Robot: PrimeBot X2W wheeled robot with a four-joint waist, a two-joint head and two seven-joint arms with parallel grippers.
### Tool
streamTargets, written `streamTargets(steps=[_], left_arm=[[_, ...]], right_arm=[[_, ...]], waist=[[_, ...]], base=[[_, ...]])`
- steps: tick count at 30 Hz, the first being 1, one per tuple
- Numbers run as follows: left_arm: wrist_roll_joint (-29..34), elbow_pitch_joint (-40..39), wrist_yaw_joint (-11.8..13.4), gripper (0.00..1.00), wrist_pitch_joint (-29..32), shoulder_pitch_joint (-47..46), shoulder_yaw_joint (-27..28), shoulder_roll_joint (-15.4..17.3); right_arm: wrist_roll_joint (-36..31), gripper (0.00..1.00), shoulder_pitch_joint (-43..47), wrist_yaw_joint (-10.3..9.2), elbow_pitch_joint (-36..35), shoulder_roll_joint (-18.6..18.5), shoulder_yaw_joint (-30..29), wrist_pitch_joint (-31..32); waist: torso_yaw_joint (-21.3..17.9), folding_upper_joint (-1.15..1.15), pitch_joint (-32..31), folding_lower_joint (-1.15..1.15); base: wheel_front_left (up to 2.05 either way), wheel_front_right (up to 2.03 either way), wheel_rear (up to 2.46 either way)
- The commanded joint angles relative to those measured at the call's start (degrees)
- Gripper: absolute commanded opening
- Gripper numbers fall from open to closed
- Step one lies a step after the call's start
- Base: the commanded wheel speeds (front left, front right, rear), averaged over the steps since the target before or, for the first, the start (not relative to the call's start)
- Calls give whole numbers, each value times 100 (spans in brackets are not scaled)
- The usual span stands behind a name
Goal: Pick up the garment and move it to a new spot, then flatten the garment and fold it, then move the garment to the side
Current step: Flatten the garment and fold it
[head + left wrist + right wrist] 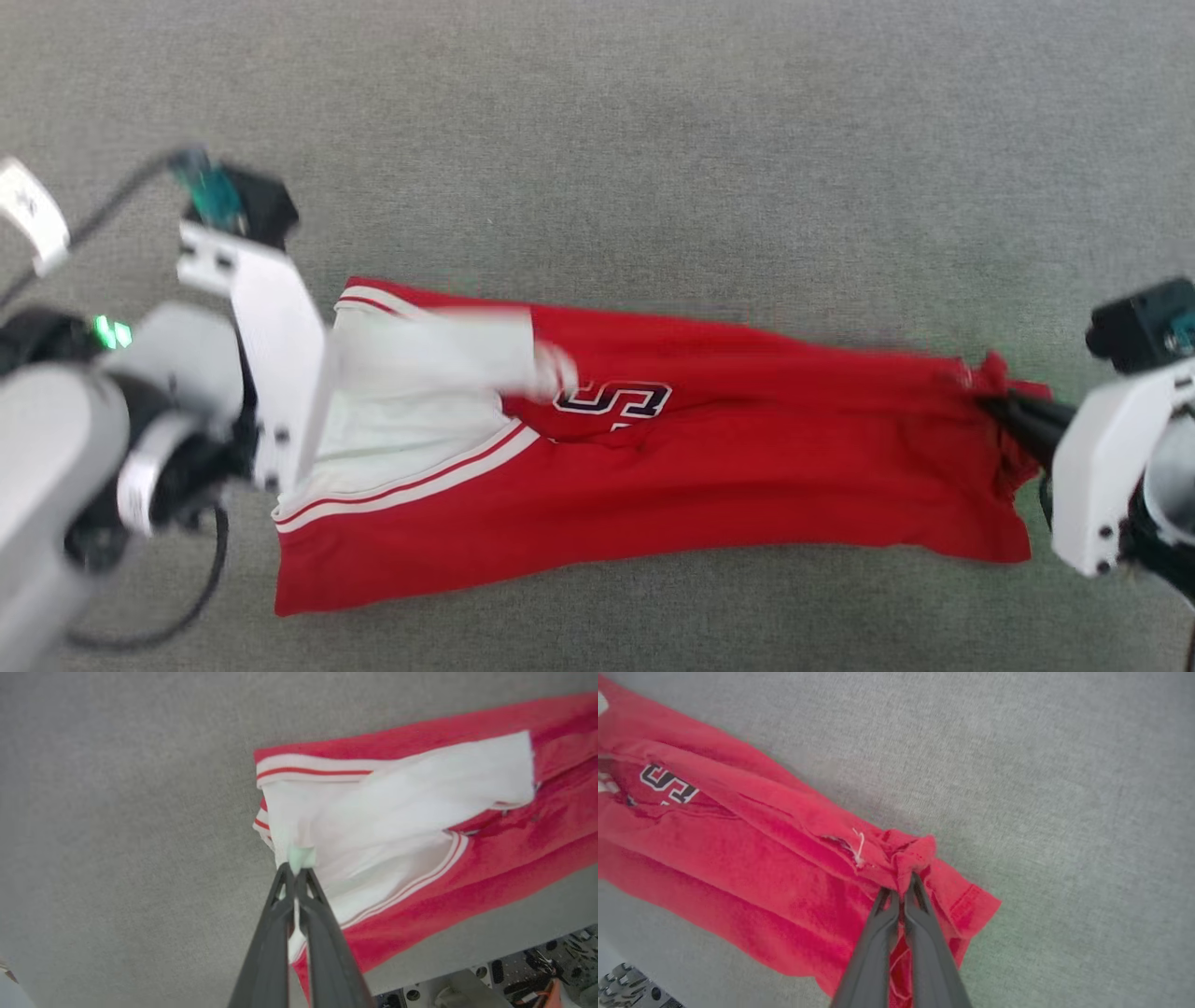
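I have the garment (653,485) stretched left to right across the middle of the bench (597,121). My left hand (295,870) is pinched shut on the white lining at its left end. My right hand (903,884) is clamped on a bunched red corner at the right end. Gripping both ends lets me pull it taut and flat. The left end blurs, so the lining is probably turned out there.

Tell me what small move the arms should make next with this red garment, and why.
Probably pull the two ends gently apart to flatten it. The left end effector is shut on the white end of the garment, the right end effector on the bunched red end, and a white flap lies folded over.
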Motion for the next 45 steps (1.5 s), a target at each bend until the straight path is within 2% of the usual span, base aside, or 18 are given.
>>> streamTargets(steps=[1,5,9,10,11,12,13,14,15,22,25,26,33,37,45], left_arm=[[-26,-179,120,0,31,204,-32,72],[-107,-498,389,0,-30,736,-132,203],[-225,-311,339,0,-261,1065,-204,65],[-247,-207,291,13,-336,1120,-221,8],[-248,-98,239,39,-440,1128,-209,-64],[-279,30,200,54,-546,1145,-181,-146],[-284,150,135,75,-639,1174,-163,-197],[-281,259,71,92,-754,1186,-141,-238],[-313,360,34,100,-878,1203,-94,-294],[-366,589,-255,100,-1969,1465,275,-471],[-281,580,-359,100,-2528,1638,425,-482],[-281,580,-359,100,-2528,1638,425,-482],[-40,650,-697,100,-3909,2004,724,-531],[-33,836,-809,100,-4616,2224,917,-637],[-36,1357,-1028,100,-5884,2592,1267,-868]], right_arm=[[44,0,159,0,-76,42,-83,78],[43,0,490,0,-116,90,-148,208],[48,0,564,0,111,240,-47,159],[56,0,519,0,185,291,-15,108],[-15,9,443,0,249,293,-9,29],[-59,26,391,0,331,296,28,-43],[-64,44,375,0,403,322,69,-92],[-73,96,357,0,466,342,89,-140],[-74,100,318,0,521,356,88,-187],[112,100,393,0,521,402,-162,-313],[97,100,503,0,446,407,-408,-215],[97,100,503,0,446,407,-408,-215],[79,100,627,0,503,463,-921,30],[174,100,588,0,754,528,-921,148],[435,100,212,1,1497,674,-414,96]], waist=[[10,0,0,0],[27,0,4,0],[47,0,-7,0],[51,0,-13,0],[58,0,-16,0],[68,0,-25,0],[74,0,-39,0],[78,0,-54,0],[83,0,-67,0],[104,0,-228,0],[123,0,-284,0],[123,0,-284,0],[173,0,-294,0],[223,0,-269,0],[350,0,-177,0]], base=[[0,0,0],[0,0,0],[0,0,0],[0,0,0],[0,0,0],[0,0,0],[0,0,0],[0,0,0],[0,0,0],[0,0,0],[0,0,0],[0,0,0],[0,0,0],[0,0,0],[0,0,0]])
